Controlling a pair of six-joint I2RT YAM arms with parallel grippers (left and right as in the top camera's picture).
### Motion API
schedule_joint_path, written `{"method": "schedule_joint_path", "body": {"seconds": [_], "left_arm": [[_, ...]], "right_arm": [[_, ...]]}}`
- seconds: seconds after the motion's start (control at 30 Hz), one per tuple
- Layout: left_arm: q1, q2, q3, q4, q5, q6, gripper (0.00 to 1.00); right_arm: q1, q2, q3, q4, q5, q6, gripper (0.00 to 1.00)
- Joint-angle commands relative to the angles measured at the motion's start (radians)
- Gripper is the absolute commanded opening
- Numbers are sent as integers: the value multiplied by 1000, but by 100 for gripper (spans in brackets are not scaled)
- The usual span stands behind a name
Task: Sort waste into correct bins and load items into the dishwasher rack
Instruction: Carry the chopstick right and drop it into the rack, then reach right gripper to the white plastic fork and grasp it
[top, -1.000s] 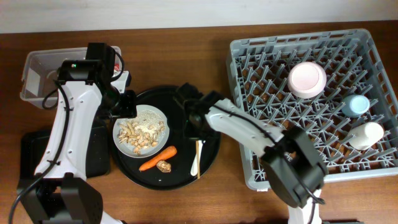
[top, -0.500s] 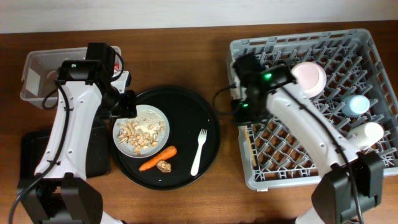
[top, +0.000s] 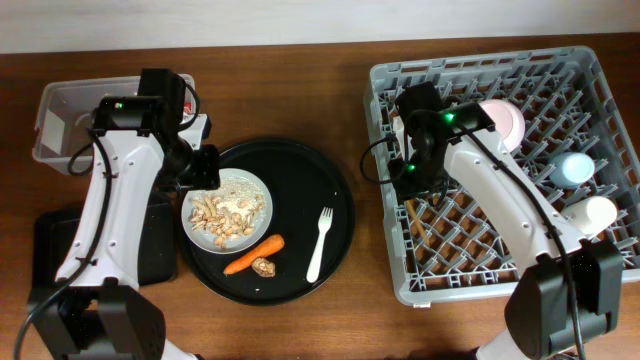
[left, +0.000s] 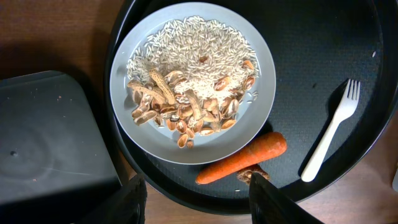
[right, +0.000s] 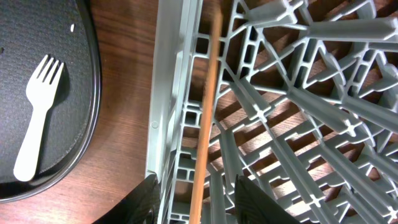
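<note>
- Fork (top: 319, 243) lay flat on the near right of the round black tray (top: 300, 175), tines pointing away from the robot, near the carrot (top: 253, 255) and brown lump (top: 264, 267). It looked like the next load for the right arm.
- A good pick would likely come straight down on the middle of the handle and close across its narrow width, since flat plastic could skate on the tray.
- The left gripper (left: 199, 190) hovered above the near edge of the plate (left: 214, 151) of rice and scraps (left: 186, 68), jaws wide and empty. The shallow black tray (left: 50, 137) sat just to its left.
- The right gripper (right: 196, 186) hung over the left wall of the dishwasher rack (right: 165, 93), fingers apart and clamping nothing. A thin tan stick (right: 208, 93) ran between them, and whether it rested in the rack could not be told.
- Farther in, the bowl (top: 494, 128), blue cup (top: 572, 170) and cream cup (top: 590, 215) stood in the rack.
- Compared with a second before, the right arm had left the tray for the rack and then edged inward. The left arm, plate and carrot had not moved.
</note>
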Motion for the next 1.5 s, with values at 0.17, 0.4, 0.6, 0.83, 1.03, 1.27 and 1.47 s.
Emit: {"method": "schedule_joint_path", "body": {"seconds": [0.17, 0.4, 0.6, 0.83, 1.03, 1.27, 1.47], "left_arm": [[-4, 2, 0, -1, 3, -10, 53], [-4, 2, 0, -2, 3, -10, 53], [-4, 2, 0, -2, 3, -10, 53], [-4, 2, 0, -2, 3, -10, 53], [-4, 2, 0, -2, 3, -10, 53], [-4, 2, 0, -4, 3, -10, 53], [-4, 2, 0, -4, 3, -10, 53]], "right_arm": [[23, -5, 57, -16, -80, 9, 43], [192, 12, 68, 34, -100, 47, 44], [287, 100, 61, 60, -99, 331, 44], [365, 262, 61, 111, -99, 508, 50], [402, 334, 61, 194, -122, 575, 54], [403, 396, 61, 277, -84, 726, 54], [403, 396, 61, 275, -21, 793, 42]]}}
